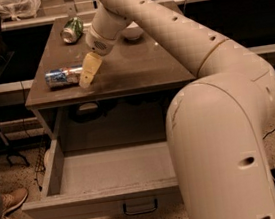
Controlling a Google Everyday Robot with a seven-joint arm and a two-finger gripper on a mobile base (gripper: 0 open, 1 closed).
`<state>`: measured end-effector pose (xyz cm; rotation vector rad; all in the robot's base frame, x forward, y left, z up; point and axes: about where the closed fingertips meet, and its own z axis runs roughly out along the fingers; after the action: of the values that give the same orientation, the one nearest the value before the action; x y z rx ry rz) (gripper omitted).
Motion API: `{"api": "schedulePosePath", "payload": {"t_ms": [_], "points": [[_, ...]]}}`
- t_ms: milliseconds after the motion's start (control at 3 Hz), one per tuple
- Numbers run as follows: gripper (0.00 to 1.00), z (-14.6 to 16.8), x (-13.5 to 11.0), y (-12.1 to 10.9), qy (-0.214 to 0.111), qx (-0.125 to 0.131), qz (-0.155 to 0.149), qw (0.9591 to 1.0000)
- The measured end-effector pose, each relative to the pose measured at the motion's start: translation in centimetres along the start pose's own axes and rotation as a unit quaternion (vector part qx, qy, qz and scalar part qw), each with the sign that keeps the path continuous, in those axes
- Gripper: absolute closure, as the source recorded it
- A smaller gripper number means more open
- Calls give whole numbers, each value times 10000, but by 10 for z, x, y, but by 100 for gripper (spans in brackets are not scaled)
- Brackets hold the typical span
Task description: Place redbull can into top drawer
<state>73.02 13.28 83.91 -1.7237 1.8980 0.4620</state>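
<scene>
Risk: the slim blue-and-silver redbull can (pixel 62 76) lies on its side near the left front edge of the dark tabletop (pixel 137 66). A glancing contact could roll it off, missing the open grey-brown top drawer (pixel 104 204) below. The tan claw (pixel 86 74) sits just beside the can's right end. It is fully open; any contact cannot be determined.

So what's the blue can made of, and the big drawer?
The redbull can, lying on the table beside the gripper, looks like thin metal: shiny with bright glints. The open top drawer looks like matte grey laminate or painted wood; its small handle looks like dark metal.
</scene>
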Motion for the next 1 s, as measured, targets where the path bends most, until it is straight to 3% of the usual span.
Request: {"api": "schedulePosePath", "payload": {"t_ms": [333, 1000], "points": [[0, 16, -22, 7, -114, -236, -191, 9995], [49, 28, -38, 13, -158, -423, -309, 9985]]}}
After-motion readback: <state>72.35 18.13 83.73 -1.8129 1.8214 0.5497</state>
